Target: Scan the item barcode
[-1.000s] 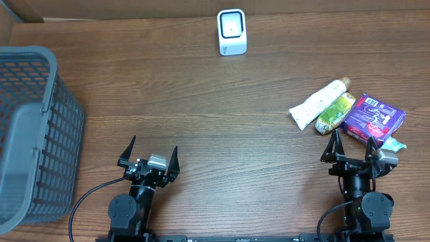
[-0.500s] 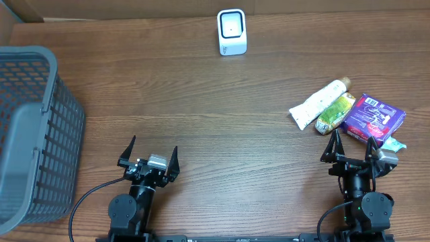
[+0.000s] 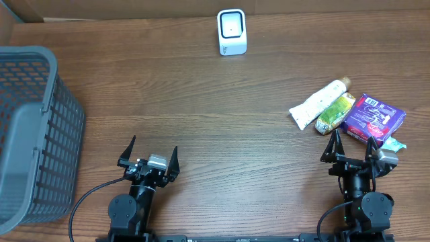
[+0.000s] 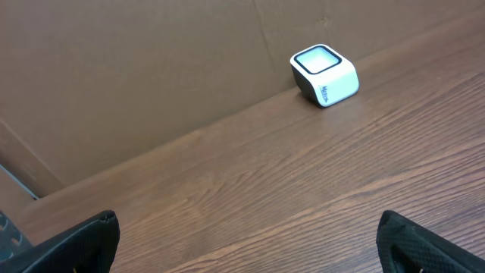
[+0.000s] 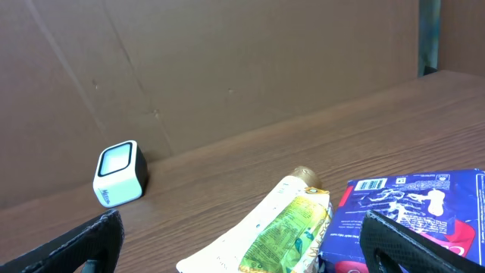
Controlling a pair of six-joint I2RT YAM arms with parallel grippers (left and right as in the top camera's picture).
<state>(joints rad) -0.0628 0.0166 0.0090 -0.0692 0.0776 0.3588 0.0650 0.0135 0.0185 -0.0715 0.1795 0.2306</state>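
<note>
Overhead: left pincer [image 3: 154,145] and right pincer [image 3: 353,138] gape empty; one scanner [image 3: 232,31], one basket [image 3: 30,128], one tube [image 3: 319,102], one pouch [image 3: 336,112], one box [image 3: 373,119]

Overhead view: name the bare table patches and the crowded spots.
Bare: the middle, between basket, barcode scanner and white tube; also between left gripper and right gripper. Crowded: right side, where tube, green pouch and purple box cluster.

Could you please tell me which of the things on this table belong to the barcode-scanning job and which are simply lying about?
Belong to the job: small white cube-shaped scanner; purple cardboard box, barcode showing; white plastic tube; green-yellow foil pouch; perhaps the teal wrapper by the box, mostly hidden.

Lying about: grey plastic mesh basket, which the task does not mention.
</note>
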